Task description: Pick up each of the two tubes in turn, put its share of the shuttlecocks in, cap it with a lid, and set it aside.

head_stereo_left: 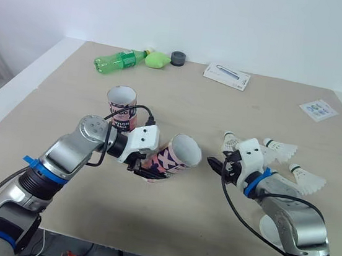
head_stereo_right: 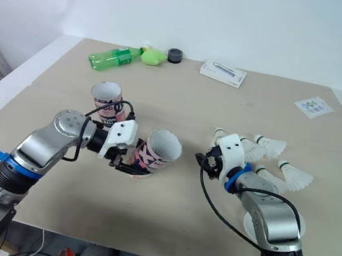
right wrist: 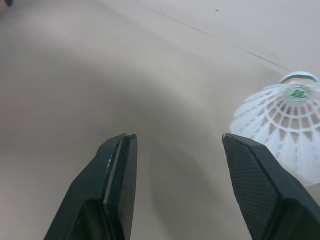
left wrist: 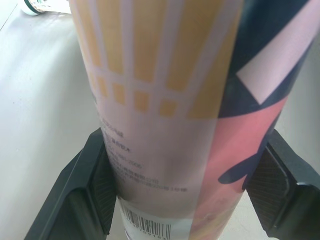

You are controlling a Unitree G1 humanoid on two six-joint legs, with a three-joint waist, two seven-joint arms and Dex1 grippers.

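Observation:
My left gripper [head_stereo_left: 143,167] is shut on a pink-and-navy patterned tube [head_stereo_left: 174,156], gripping it near its base. The tube is tilted above the table with its open mouth facing right, and in the left wrist view it [left wrist: 170,100] sits between both black pads [left wrist: 90,185]. A second matching tube [head_stereo_left: 122,106] stands upright just behind, mouth up. My right gripper [head_stereo_left: 216,166] hovers low over the table with its fingers open and nothing between them. Several white shuttlecocks [head_stereo_left: 281,149] lie beside and behind it, and one shuttlecock [right wrist: 285,120] lies just past one fingertip.
A white disc [head_stereo_left: 269,230] lies under my right forearm near the front edge. At the back are a green bottle [head_stereo_left: 120,60], a green lump [head_stereo_left: 157,59], a black round cap [head_stereo_left: 178,58] and a white box [head_stereo_left: 226,76]. A printed card [head_stereo_left: 318,110] lies far right.

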